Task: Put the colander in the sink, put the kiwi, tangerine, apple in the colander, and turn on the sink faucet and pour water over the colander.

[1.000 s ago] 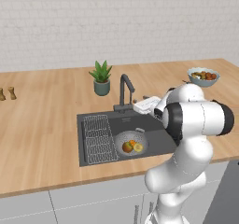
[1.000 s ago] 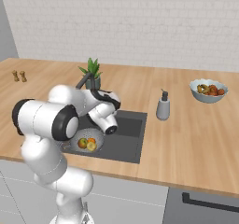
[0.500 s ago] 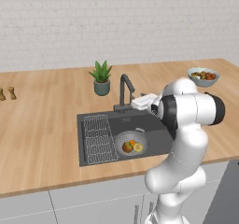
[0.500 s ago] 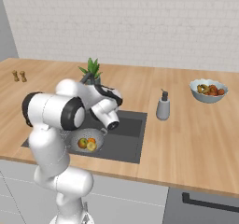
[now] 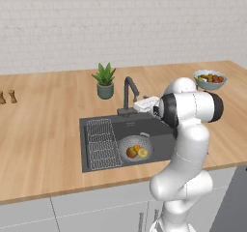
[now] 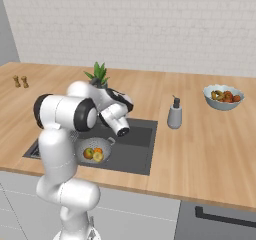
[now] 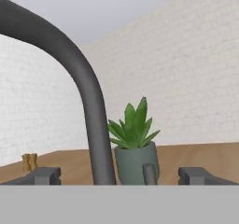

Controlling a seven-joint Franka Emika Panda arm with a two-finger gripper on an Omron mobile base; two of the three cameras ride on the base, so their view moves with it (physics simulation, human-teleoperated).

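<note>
Evidently the end effector (image 7: 119, 175) stood spread wide beside the tall dark grey metal faucet (image 7: 86, 92); its stiff side lever (image 7: 149, 173) probably wanted a firm push.

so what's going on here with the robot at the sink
The colander already sits in the sink with the apple, tangerine and kiwi inside it. The robot's hand is up at the faucet, its open fingers pointed at the tap's upright, close in front of the hand camera, with a potted plant behind it. No water shows running, so turning the tap on looks like what is left.
</note>
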